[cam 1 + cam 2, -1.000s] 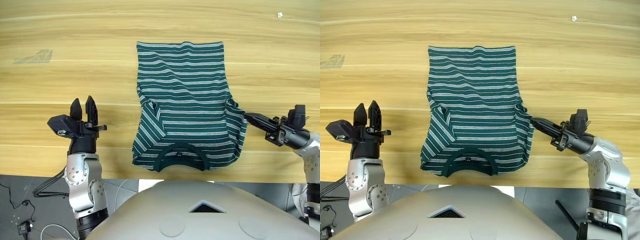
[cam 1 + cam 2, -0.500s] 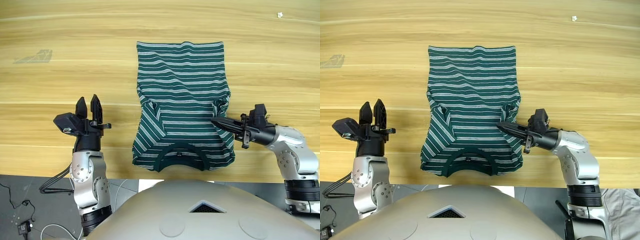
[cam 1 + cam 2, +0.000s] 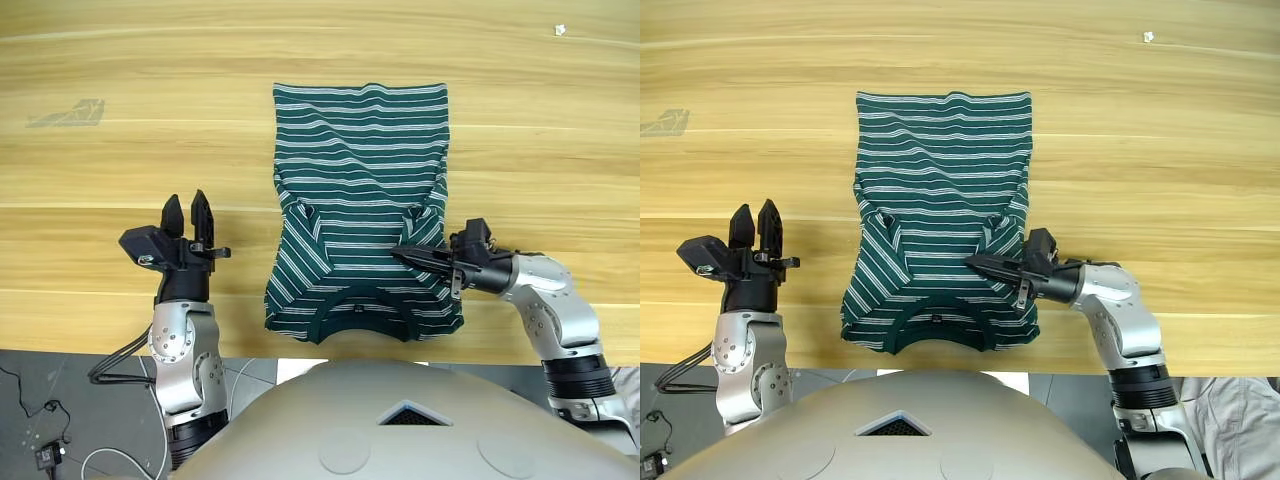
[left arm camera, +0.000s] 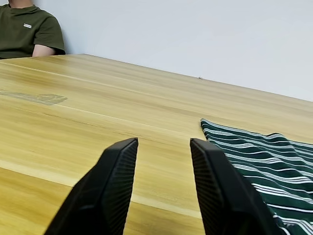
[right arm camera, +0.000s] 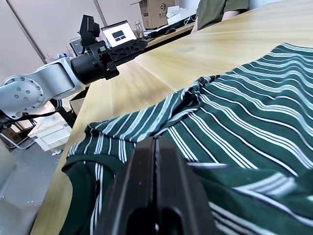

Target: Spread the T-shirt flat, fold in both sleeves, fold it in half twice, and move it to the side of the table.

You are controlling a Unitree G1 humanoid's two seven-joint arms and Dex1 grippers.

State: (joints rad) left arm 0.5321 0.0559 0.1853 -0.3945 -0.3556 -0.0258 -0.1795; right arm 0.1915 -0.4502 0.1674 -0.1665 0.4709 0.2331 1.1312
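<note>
The striped T-shirt [image 3: 360, 150] lies spread on the table [image 3: 150, 60], left sleeve [image 3: 305, 238] already tucked in, right claw [image 3: 400, 254] pinched shut on the right sleeve [image 3: 427, 213] over the chest, left claw [image 3: 186, 212] hanging open alongside, with both halvings and the move aside yet to come.

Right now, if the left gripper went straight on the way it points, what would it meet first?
Nothing, as far as I can see: the left gripper points over bare table, and the T-shirt lies off to its right.
</note>
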